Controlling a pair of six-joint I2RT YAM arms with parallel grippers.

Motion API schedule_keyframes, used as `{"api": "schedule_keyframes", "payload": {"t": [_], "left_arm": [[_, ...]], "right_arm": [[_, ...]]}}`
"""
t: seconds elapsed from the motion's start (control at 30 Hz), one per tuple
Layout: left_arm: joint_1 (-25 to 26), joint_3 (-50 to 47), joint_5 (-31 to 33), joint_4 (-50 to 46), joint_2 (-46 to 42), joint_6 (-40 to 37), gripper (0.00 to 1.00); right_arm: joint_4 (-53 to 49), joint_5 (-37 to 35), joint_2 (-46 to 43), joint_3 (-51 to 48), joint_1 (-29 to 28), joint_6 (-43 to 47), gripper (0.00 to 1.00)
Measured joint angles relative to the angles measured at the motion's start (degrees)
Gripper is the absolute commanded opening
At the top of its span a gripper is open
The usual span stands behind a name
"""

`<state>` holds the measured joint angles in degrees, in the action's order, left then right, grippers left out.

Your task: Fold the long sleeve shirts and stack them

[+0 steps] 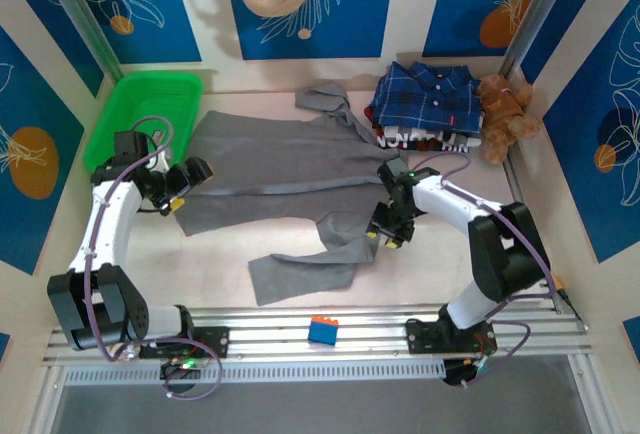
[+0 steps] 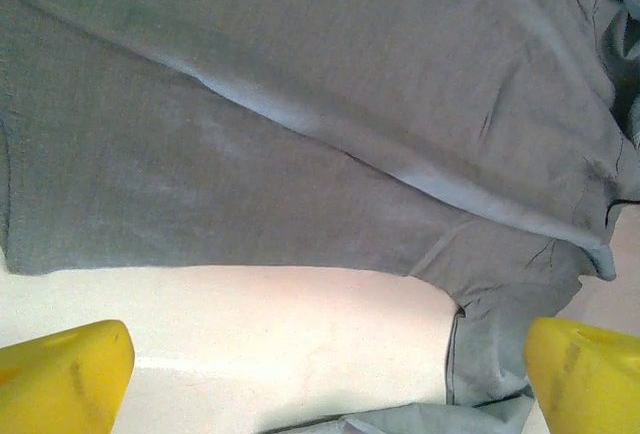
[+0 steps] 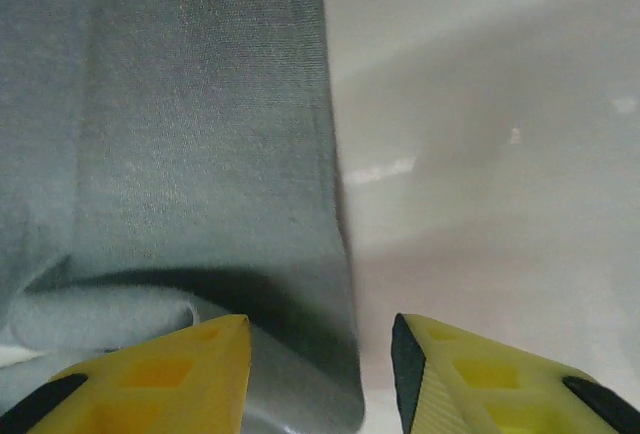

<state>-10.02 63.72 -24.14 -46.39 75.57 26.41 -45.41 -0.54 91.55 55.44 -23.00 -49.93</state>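
The grey long sleeve shirt (image 1: 280, 169) lies spread flat across the middle of the table, one sleeve (image 1: 305, 269) trailing toward the front. The navy plaid shirt (image 1: 425, 94) rests folded on a pile at the back right. My left gripper (image 1: 180, 199) hovers at the grey shirt's left hem. In the left wrist view this gripper (image 2: 320, 384) is open wide over bare table, with the grey shirt (image 2: 300, 104) just ahead. My right gripper (image 1: 383, 239) sits at the shirt's right edge. Its jaws (image 3: 320, 354) stand apart, and the grey cloth's edge (image 3: 200, 134) lies loose between them.
A green basket (image 1: 145, 104) stands at the back left. A brown teddy bear (image 1: 505, 114) leans beside the pile of folded clothes (image 1: 425, 139). A blue brick (image 1: 322, 329) lies on the front rail. Bare table (image 1: 200, 264) shows at the front left.
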Motion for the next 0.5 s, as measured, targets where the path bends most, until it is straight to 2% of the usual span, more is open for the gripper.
{"api": "schedule_keyframes", "payload": {"t": [0.5], "left_arm": [[-2.6, -3.8, 0.8, 0.1, -2.8, 0.0, 1.0]], "right_arm": [[1.6, -2.1, 4.5, 0.1, -2.2, -4.9, 0.36]]}}
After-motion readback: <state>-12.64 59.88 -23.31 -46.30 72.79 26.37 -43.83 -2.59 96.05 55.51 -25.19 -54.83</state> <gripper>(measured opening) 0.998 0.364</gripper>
